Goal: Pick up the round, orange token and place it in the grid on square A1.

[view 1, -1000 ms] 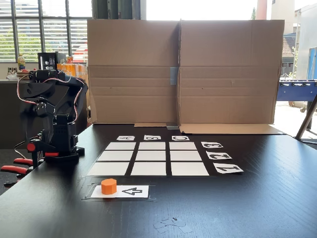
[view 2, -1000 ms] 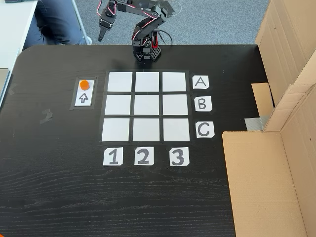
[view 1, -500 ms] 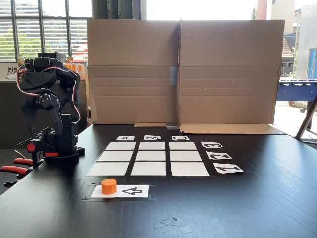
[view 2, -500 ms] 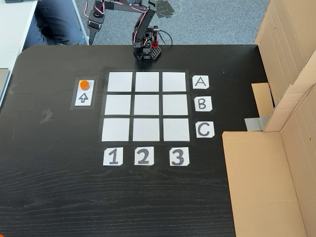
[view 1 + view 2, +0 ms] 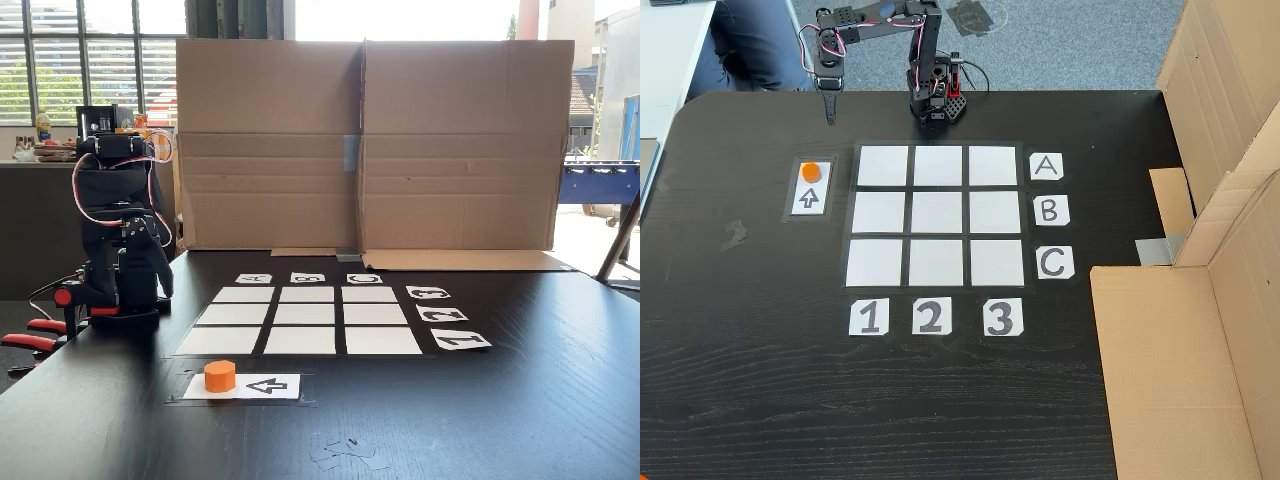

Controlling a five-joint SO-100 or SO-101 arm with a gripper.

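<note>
The orange token [image 5: 812,171] [image 5: 220,376] stands on the end of a white card with a black arrow [image 5: 810,198], to the left of the grid [image 5: 936,215] in the top-down fixed view. Square A1 [image 5: 883,166] [image 5: 218,341] is the grid corner nearest the token, and it is bare. My gripper [image 5: 829,119] points down at the table's far edge, a short way beyond the token and apart from it. Its fingers are apart with nothing between them. In the low fixed view the arm [image 5: 115,180] stands at the left, bent over forwards.
The arm's base [image 5: 937,105] sits at the table edge behind the A row. Labels A B C [image 5: 1045,166] and 1 2 3 [image 5: 869,317] edge the grid. A large open cardboard box [image 5: 1180,330] fills the right side. A person's legs [image 5: 750,45] show beyond the table.
The arm has unfolded from its tucked pose and swung the gripper out and down over the table edge, closer to the token. The token has not moved.
</note>
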